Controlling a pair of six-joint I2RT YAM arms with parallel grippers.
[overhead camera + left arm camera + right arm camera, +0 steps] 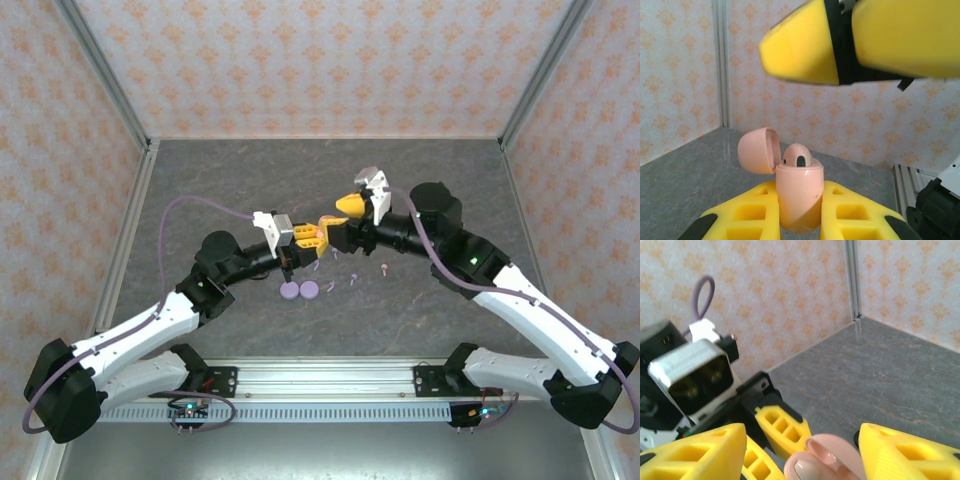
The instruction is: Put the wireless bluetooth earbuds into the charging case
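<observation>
Your left hand (799, 215) clenches the pink charging case (797, 187), earbud (798, 155) nested inside. Lift the released right hand (802, 442) straight up, missing the lid (757, 150).

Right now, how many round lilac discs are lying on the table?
2. The left disc and right disc lie side by side, just nearer than the left hand; arms may hide others.

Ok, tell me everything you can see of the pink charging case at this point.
The charging case is pale pink, smooth glossy plastic, shaped like a rounded capsule. It stands upright, clamped between the yellow fingers of the left gripper. Its hinged lid is flipped open to the left in the left wrist view. A matching pink earbud with a dark spot sits in the open top.
</observation>
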